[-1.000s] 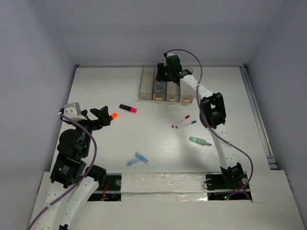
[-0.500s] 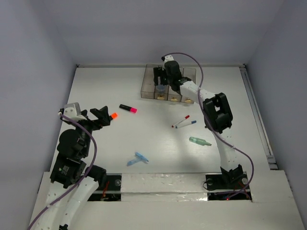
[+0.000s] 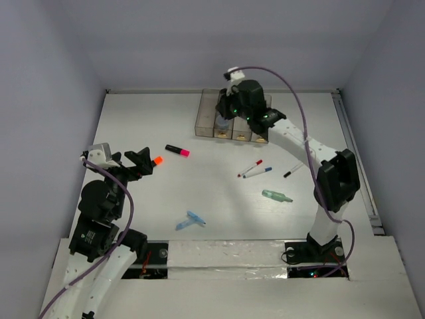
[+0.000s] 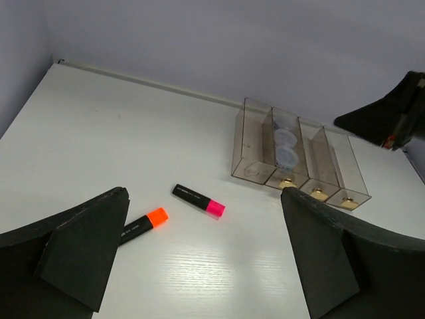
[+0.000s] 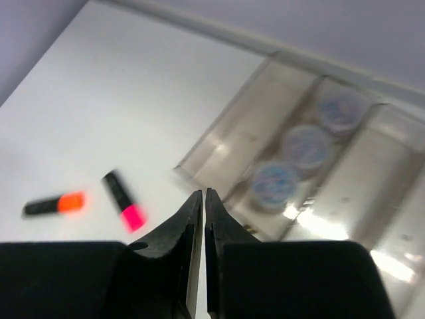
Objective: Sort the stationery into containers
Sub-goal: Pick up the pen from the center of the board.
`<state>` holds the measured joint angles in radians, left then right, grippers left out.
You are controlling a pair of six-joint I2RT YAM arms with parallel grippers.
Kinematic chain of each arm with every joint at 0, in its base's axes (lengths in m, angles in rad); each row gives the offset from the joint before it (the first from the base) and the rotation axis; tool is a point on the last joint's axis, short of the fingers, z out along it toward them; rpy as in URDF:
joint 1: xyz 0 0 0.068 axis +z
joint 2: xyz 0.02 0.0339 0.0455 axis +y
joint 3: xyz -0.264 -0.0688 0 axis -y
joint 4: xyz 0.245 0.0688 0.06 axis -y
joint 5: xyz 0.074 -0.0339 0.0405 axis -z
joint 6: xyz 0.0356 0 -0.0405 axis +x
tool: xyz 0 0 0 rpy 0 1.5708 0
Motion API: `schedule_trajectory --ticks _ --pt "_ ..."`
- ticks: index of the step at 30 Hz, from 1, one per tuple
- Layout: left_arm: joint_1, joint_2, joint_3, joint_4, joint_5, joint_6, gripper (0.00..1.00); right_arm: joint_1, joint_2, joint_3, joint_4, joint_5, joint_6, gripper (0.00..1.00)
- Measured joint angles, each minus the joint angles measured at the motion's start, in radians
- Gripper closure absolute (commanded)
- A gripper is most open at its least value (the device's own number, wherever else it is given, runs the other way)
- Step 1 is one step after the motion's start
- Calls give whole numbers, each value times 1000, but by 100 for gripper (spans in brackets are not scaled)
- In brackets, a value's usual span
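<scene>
3 round clear jars are seen in 1 translucent bin, upper right; right gripper closed empty, left gripper agape

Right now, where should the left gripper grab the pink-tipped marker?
Probably mid-barrel, from straight above, jaws across its narrow width: the pink-tipped marker lies flat on the table, apart from the orange-tipped marker, with free space along both long sides.
</scene>
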<state>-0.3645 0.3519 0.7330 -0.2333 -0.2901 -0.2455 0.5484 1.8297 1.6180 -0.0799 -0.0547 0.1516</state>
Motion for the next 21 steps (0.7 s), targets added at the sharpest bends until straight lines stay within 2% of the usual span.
schedule_trajectory --ticks 4,6,7,10,14,21 --pt "0 5 0 2 2 0 1 134 41 9 -50 -89 -58 49" --pt "0 7 0 2 2 1 1 194 128 77 -105 -144 -96 43" --pt "0 8 0 2 2 1 1 216 176 115 -137 -168 -116 34" --pt "0 13 0 2 -2 1 1 250 329 253 -257 -213 -180 27" --pt "0 21 -1 1 -8 1 1 248 496 421 -377 -212 -250 26" --pt "0 38 -1 1 -10 1 1 235 658 571 -466 -158 -309 20"
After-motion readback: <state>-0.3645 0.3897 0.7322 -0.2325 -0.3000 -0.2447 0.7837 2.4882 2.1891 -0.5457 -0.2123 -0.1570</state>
